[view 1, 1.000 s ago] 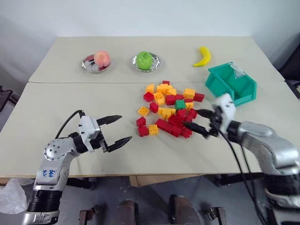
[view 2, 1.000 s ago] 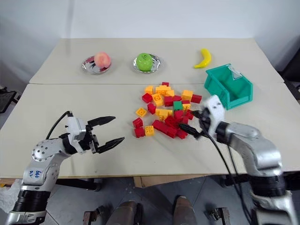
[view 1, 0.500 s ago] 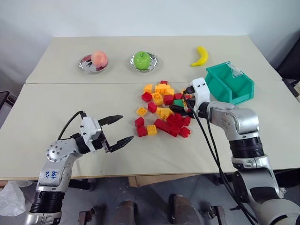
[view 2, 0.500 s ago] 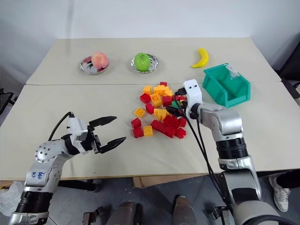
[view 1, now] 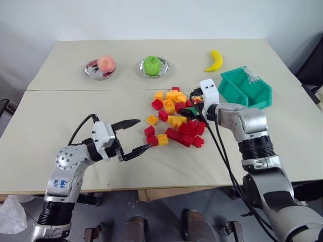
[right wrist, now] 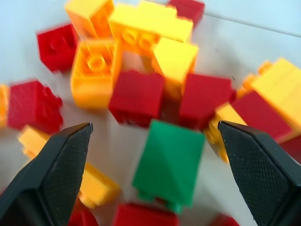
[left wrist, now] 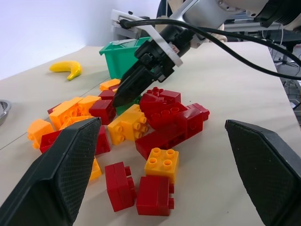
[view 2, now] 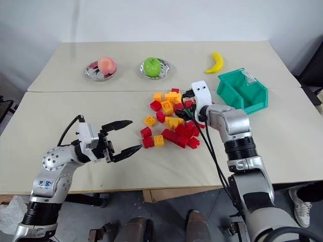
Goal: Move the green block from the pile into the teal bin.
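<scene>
Tabletop pile point(view 1: 177, 117): green block point(right wrist: 170, 162) lies between the right gripper's point(right wrist: 155, 176) spread fingers, unpinched.

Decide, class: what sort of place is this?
Probably a robot lab or test bench: toy bricks heaped on a plain table, fruit props like a banana, and a teal bin for sorting.

Green block point(right wrist: 170, 165) hemmed by red and yellow bricks of the pile point(view 1: 176, 118), touching on several sides; right end effector point(right wrist: 155, 141) spread wide above it, top face clear; bare bench point(view 1: 75, 111) before the pile; teal bin point(view 1: 246, 88) just beyond, mouth unobstructed
</scene>
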